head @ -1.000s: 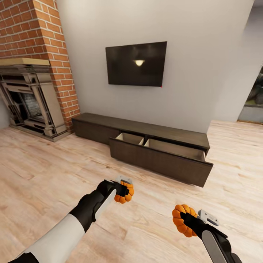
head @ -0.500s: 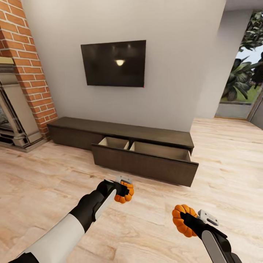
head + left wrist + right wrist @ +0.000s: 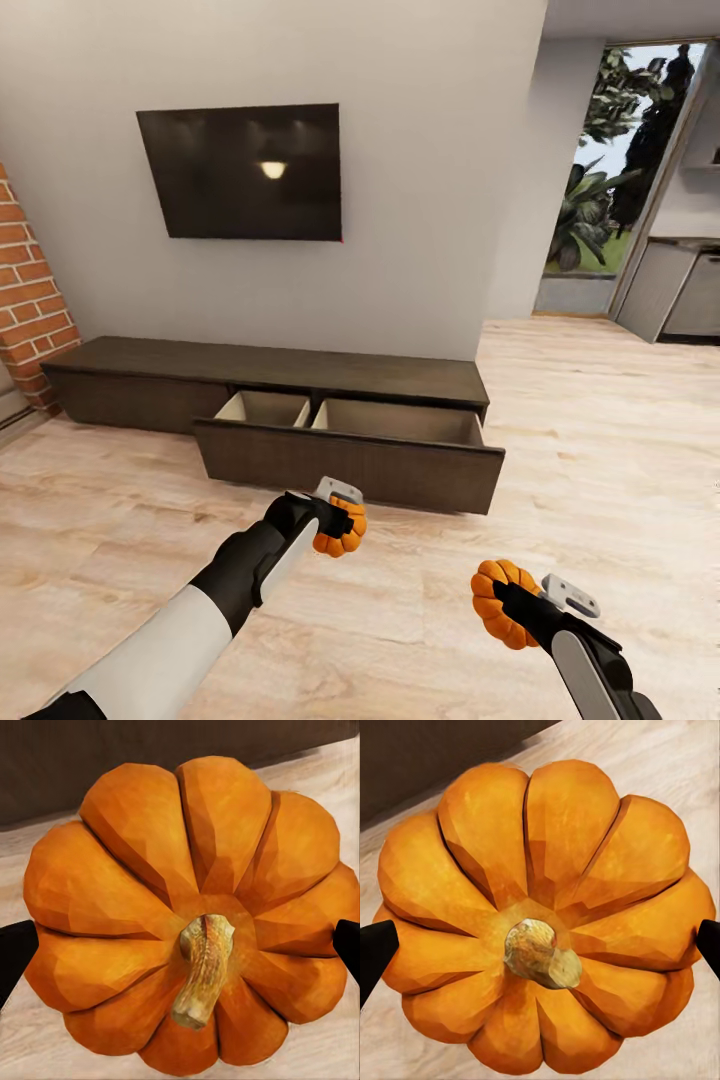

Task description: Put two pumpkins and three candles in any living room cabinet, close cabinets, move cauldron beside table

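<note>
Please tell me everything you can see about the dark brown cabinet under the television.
The cabinet is a long, low unit of dark brown wood standing on the pale plank floor against the grey wall. Its fronts are flat, without handles. One wide drawer is pulled out, showing two pale compartments that look empty. Nothing rests on its top and neither gripper touches it.

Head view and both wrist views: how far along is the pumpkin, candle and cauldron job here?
Done: the long dark brown wood cabinet has one drawer pulled open, its pale interior bare where visible. In hand: the left gripper and right gripper each grip a ribbed orange pumpkin. Left: dropping both pumpkins in, all candles, closing the cabinet, placing the cauldron.
</note>
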